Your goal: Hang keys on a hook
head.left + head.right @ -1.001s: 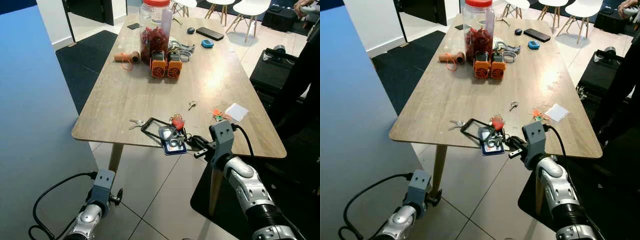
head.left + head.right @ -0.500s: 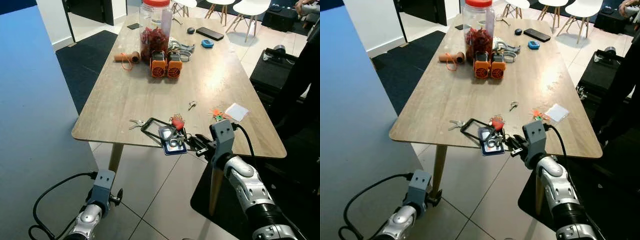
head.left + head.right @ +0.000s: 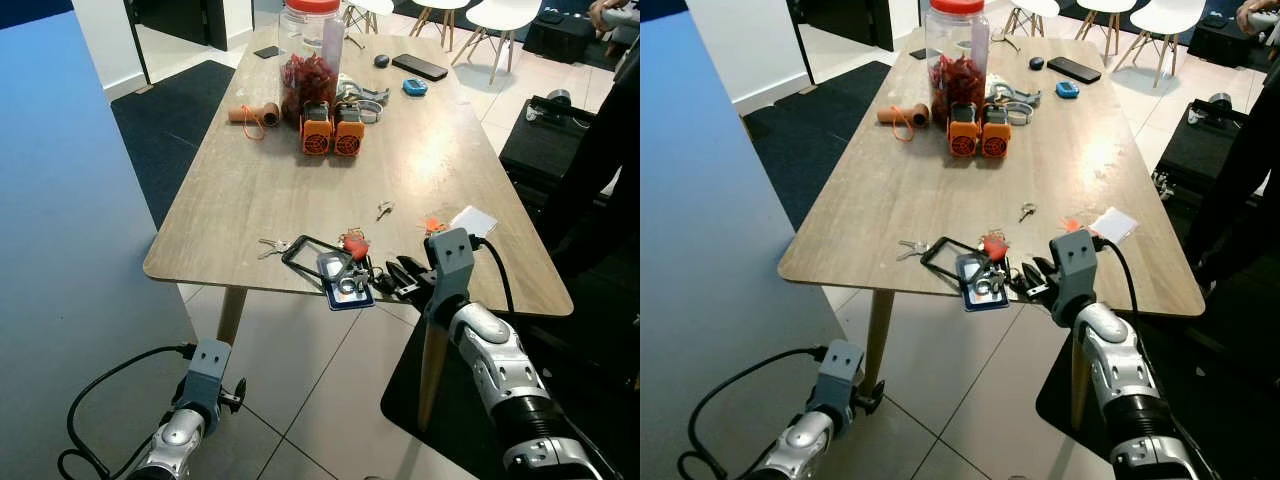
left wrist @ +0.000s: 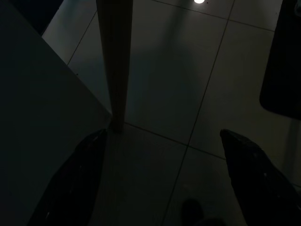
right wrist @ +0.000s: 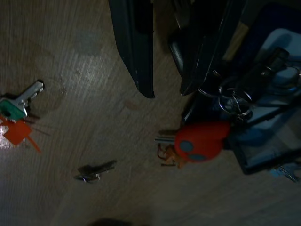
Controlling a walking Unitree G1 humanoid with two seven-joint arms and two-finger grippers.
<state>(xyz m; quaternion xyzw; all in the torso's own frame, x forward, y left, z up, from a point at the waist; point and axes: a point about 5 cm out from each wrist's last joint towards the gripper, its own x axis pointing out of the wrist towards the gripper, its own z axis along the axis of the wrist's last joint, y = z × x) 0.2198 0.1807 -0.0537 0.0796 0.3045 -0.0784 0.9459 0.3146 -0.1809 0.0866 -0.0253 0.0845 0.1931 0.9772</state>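
**Right gripper at key bunch on front bench edge**

A tall clear plastic jar (image 3: 308, 55) with a red lid is seen at the far end of the wooden bench (image 3: 250, 190); it is partly filled with dark red pieces, kind not resolved. Two orange, black-faced blocks (image 3: 333, 131) are stood side by side just in front of the jar. A brown cardboard roll (image 3: 252, 114) with an orange cord is laid beside the jar. A black phone (image 3: 420, 67), a small blue oval item (image 3: 415, 87) and a grey tangle of straps (image 3: 362, 97) are seen to the right of the jar.

The key bunch (image 3: 349, 268) is found at the front edge of the bench: metal rings, a rounded red fob (image 5: 202, 141), a blue card holder (image 3: 345, 285) overhanging the edge and a black strap loop (image 3: 305, 250). A pair of loose silver keys (image 3: 272, 245) is laid just beside the loop. A single small key (image 3: 383, 210) is laid further in, and a key with green and orange tags (image 5: 14, 117) is seen near a white paper slip (image 3: 473, 222).

The right gripper (image 3: 398, 280) is placed low over the bench edge, just beside the bunch. In the right wrist view its two black fingers (image 5: 138, 52) are seen slightly apart, nothing held between them; one finger is set against the rings and strap, contact not certain.

The left gripper (image 4: 164, 179) is hung idle below the bench, over grey floor tiles (image 4: 188, 94) near a wooden bench leg (image 4: 115, 61); its fingers (image 4: 75, 179) are spread wide apart.
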